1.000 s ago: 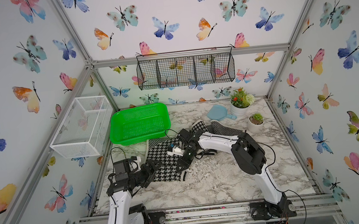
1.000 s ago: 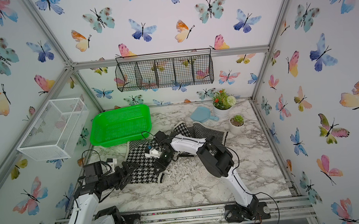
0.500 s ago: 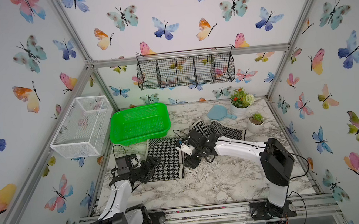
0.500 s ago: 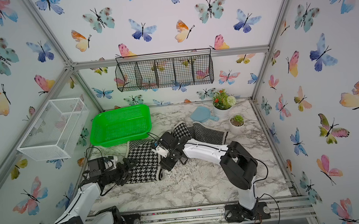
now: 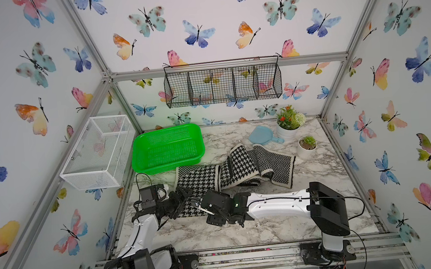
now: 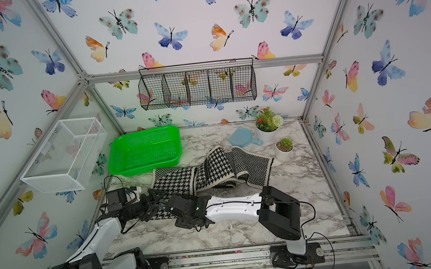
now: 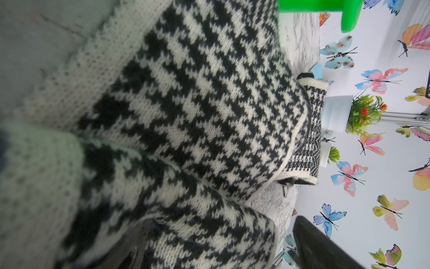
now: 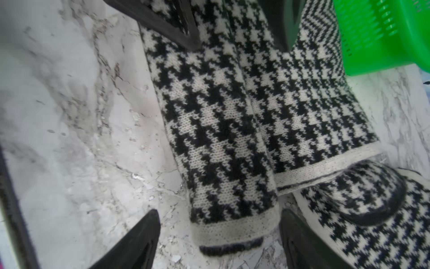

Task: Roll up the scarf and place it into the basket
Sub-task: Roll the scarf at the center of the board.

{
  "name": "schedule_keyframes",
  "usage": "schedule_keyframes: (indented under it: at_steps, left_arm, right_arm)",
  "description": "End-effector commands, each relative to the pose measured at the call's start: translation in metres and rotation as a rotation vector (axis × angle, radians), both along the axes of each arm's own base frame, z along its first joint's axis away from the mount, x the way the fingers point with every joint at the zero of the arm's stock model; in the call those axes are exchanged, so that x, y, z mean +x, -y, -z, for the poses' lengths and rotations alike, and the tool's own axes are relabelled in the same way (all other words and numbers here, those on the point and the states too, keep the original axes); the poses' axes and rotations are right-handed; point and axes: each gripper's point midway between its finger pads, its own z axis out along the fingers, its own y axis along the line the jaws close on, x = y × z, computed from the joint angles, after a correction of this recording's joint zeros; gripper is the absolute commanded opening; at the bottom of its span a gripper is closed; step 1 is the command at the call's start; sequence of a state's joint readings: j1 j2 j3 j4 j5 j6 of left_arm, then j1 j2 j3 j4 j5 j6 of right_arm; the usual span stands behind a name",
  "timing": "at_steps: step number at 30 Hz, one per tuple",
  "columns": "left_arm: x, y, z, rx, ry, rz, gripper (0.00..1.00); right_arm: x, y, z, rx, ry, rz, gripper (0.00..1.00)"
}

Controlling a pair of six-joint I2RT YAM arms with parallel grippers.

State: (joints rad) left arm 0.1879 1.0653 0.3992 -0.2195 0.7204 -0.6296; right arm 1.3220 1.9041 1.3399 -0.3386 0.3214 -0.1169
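Observation:
The black-and-white houndstooth scarf (image 5: 238,165) (image 6: 212,170) lies in a loose band from the front left toward the back right of the marble table. Its near end is folded over into a short roll (image 8: 221,116). My right gripper (image 8: 218,235) (image 5: 201,208) is open, its fingers (image 8: 130,242) standing either side of one end of that roll. My left gripper (image 5: 186,196) (image 6: 156,199) is open at the roll's other end, with scarf (image 7: 209,104) filling its view and two dark fingers (image 7: 321,246) showing. The green basket (image 5: 168,150) (image 6: 144,152) stands behind the scarf, with nothing in it.
A white wire-mesh box (image 5: 99,153) hangs on the left wall and a black wire rack (image 5: 223,85) on the back wall. A blue flat tool (image 5: 262,136), a flowering pot (image 5: 289,123) and a small succulent pot (image 5: 307,144) stand at the back right.
My right gripper has opened and drawn toward the front left, over the scarf's near end. The left arm has reached in to the same rolled end, staying open.

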Motion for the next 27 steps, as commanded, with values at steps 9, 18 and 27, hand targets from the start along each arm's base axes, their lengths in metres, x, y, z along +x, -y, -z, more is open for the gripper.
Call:
schedule_keyframes:
  at_steps: [9,18,27]
  left_arm:
    - [0.004,0.002,-0.005,-0.013,0.021,0.011,0.98]
    - [0.012,0.001,-0.02,-0.018,0.043,0.016,0.99]
    - [0.029,-0.015,-0.048,0.043,0.079,-0.033,0.98]
  right_arm:
    - [0.015,0.015,0.068,-0.191,0.091,0.032,0.79]
    - [0.013,0.017,0.087,-0.243,0.063,0.024,0.11]
    - [-0.036,0.001,0.064,-0.128,-0.294,-0.045,0.02]
